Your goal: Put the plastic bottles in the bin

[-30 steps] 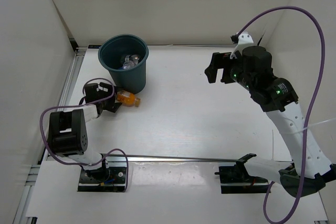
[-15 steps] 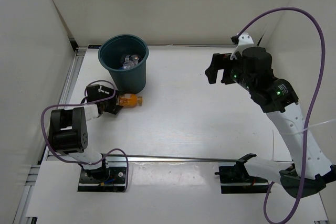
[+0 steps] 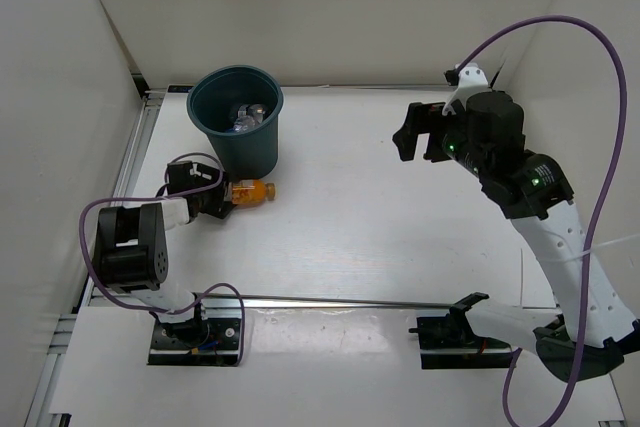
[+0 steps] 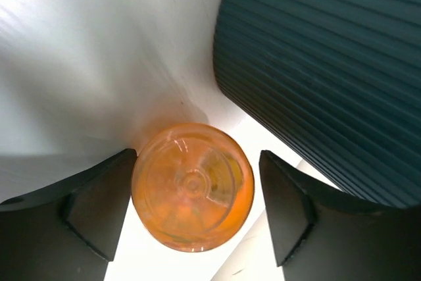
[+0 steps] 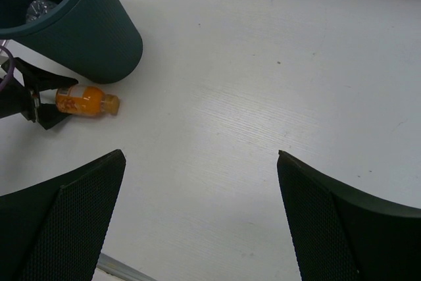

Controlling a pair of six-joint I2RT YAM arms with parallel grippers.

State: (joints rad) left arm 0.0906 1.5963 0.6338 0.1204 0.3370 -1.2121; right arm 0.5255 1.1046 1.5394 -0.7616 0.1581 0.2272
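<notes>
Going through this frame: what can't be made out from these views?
- Bin contents: in the top view the clear bottles inside are too small to count. The right wrist view's edge cuts off most of the interior.
- Left gripper grip on the orange bottle: in the left wrist view the jaws flank its base, but contact is unclear.
- Orange bottle label: too small in the top and right wrist views, and the left wrist view shows only the base.
</notes>
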